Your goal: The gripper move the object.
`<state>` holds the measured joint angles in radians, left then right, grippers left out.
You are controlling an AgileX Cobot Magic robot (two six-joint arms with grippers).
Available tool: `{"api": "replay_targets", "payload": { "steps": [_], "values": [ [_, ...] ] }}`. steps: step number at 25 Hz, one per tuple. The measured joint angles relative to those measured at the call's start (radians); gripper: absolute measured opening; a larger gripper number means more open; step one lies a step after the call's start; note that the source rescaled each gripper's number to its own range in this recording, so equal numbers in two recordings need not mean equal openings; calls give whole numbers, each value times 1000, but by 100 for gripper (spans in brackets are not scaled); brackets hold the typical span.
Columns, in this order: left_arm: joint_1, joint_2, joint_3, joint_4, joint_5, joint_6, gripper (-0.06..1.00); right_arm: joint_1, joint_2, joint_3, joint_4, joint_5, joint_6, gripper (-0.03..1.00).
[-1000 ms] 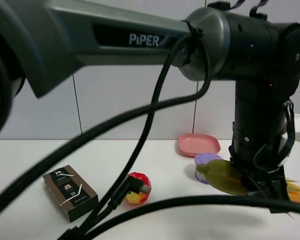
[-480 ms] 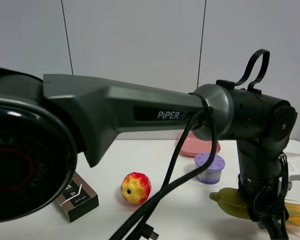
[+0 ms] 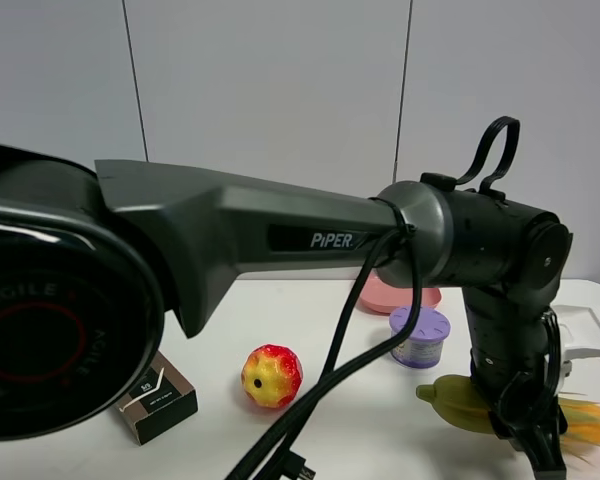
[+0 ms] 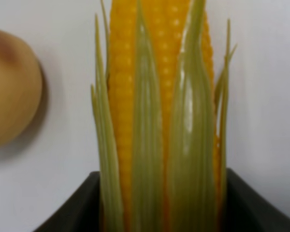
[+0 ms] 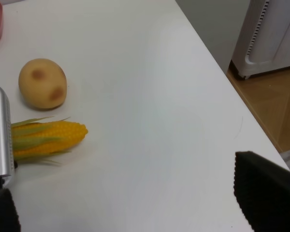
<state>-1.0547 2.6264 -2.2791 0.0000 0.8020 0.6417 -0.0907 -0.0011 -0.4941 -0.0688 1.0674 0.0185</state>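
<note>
I read the left gripper point(image 3: 528, 438) as clamped on the object point(image 3: 458, 402), gripping it mid-length. The object's long axis runs level between the 2 jaws, low over the table point(image 5: 150, 96): green husk end on 1 side, yellow kernel tip opposite, near the potato point(image 5: 42, 83). The right gripper point(image 5: 135, 198) is spread wide, holding nothing.

Right side crowded; clear table point(image 3: 400, 432) past the corn point(image 3: 460, 405) tip.
Left arm point(image 3: 280, 235) spans the table, its cable point(image 3: 332, 372) drooping over the middle. Corn sits clamped in the left gripper point(image 4: 162, 212), potato point(image 5: 42, 83) near its tip, purple cup point(image 3: 418, 335) and pink plate point(image 3: 395, 295) just behind. Fruit point(image 3: 271, 375) and box point(image 3: 158, 395) stand apart on the left. Right gripper point(image 5: 130, 203), jaws wide, faces bare table out to the edge.
</note>
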Motion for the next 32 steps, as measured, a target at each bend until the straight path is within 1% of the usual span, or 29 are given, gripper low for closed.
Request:
{"api": "replay_targets", "payload": {
  "steps": [7, 8, 9, 12, 15, 16, 19, 20, 21, 24, 28, 32],
  "values": [
    [1, 0, 0, 0, -3, 0, 1, 0, 0, 0, 0, 0, 0, 100],
    [1, 0, 0, 0, 3, 1, 3, 0, 0, 0, 0, 0, 0, 100],
    [1, 0, 0, 0, 11, 1, 6, 0, 0, 0, 0, 0, 0, 100],
    [1, 0, 0, 0, 35, 1, 21, 0, 0, 0, 0, 0, 0, 100],
    [4, 0, 0, 8, 42, 1, 30, 0, 0, 0, 0, 0, 0, 100],
    [5, 0, 0, 9, 47, 1, 37, 0, 0, 0, 0, 0, 0, 100],
    [8, 0, 0, 15, 63, 1, 67, 0, 0, 0, 0, 0, 0, 100],
    [9, 0, 0, 15, 70, 1, 75, 0, 0, 0, 0, 0, 0, 100],
    [9, 0, 0, 15, 74, 1, 81, 0, 0, 0, 0, 0, 0, 100],
    [9, -2, 0, 34, 108, 0, 86, 0, 0, 0, 0, 0, 0, 100],
    [9, -52, 0, 78, 198, -21, 87, 0, 0, 0, 0, 0, 0, 100],
    [10, -171, -1, 114, 307, -64, 87, 0, 0, 0, 0, 0, 0, 100]
  ]
}}
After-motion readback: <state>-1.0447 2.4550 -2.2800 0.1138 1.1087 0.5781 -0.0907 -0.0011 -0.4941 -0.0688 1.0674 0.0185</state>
